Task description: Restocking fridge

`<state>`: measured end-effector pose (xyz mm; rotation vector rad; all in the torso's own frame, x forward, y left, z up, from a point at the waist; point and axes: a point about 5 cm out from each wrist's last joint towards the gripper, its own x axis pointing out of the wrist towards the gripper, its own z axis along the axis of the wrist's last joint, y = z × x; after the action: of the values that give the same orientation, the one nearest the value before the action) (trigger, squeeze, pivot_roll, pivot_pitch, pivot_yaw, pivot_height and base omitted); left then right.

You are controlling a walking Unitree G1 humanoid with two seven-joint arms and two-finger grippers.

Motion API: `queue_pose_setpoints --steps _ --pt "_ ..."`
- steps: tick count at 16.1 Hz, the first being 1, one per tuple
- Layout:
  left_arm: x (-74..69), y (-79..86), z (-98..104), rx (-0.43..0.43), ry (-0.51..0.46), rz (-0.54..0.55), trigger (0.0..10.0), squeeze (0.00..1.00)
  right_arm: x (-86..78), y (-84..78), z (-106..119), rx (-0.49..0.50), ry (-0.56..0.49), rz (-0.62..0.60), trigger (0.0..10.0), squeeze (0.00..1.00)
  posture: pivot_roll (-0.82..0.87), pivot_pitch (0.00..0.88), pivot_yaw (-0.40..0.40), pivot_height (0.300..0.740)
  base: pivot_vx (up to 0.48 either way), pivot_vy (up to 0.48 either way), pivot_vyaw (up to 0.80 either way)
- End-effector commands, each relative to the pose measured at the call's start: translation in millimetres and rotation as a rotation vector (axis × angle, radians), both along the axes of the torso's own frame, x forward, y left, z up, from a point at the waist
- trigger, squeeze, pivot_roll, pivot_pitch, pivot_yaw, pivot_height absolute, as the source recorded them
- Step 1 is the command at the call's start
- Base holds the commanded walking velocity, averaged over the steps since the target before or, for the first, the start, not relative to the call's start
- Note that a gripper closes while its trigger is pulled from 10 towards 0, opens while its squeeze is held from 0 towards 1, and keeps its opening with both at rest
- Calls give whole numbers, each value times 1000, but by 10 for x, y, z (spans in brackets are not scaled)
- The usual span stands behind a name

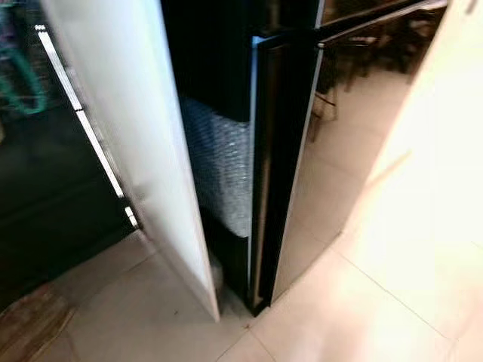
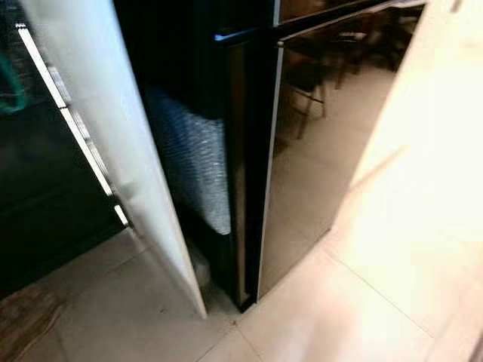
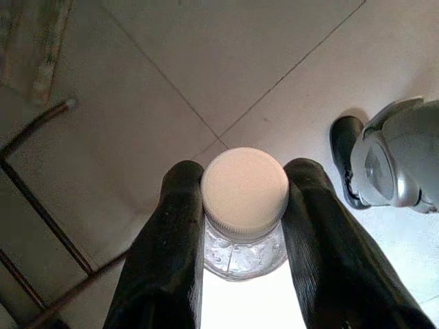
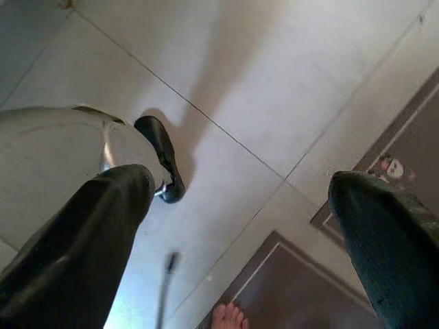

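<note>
Fridge [image 1: 283, 151] stood ahead with its doors shut beside a white panel on the tiled floor [image 1: 362, 317]. Left pincer [image 3: 243, 205] was clamped on a clear bottle [image 3: 245, 257] just under its white cap [image 3: 245, 188], above the floor. Right pincer [image 4: 254, 233] hung with fingers spread wide, nothing between them; a person's bare toes [image 4: 228, 317] showed below.

Fridge [image 1: 283, 151] glossy black, its doors shut, the panel beside it white. Bottle [image 3: 245, 236] clear with white cap [image 3: 245, 186]. Floor tiles [image 1: 362, 302] beige. Grey speckled bubble wrap on the fridge's side.

Left hand [image 3: 243, 205] clamped, right hand [image 4: 240, 226] spread
</note>
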<state>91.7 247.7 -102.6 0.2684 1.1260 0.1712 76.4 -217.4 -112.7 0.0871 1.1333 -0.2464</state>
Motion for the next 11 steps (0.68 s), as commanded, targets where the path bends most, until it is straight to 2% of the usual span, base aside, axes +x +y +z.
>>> queue_pose_setpoints --steps 1,2,7,11 --pt "-39 -19 -16 -3 22 -13 10000 0 -23 -37 2 -4 1 -39 10000 0 23 0 46 740 0 0 -800" --pt "-39 -55 -26 -5 23 -18 10000 0 -35 -77 7 -7 0 -70 10000 0 33 0 36 740 0 0 -800" --pt "-42 -87 -32 -6 10 8 10000 0 -19 -112 20 -2 -9 -37 10000 0 49 0 22 740 0 -64 -800" --pt "-56 -30 -22 4 18 9 10000 0 -30 -46 6 13 -14 -61 10000 0 42 0 48 740 0 0 0"
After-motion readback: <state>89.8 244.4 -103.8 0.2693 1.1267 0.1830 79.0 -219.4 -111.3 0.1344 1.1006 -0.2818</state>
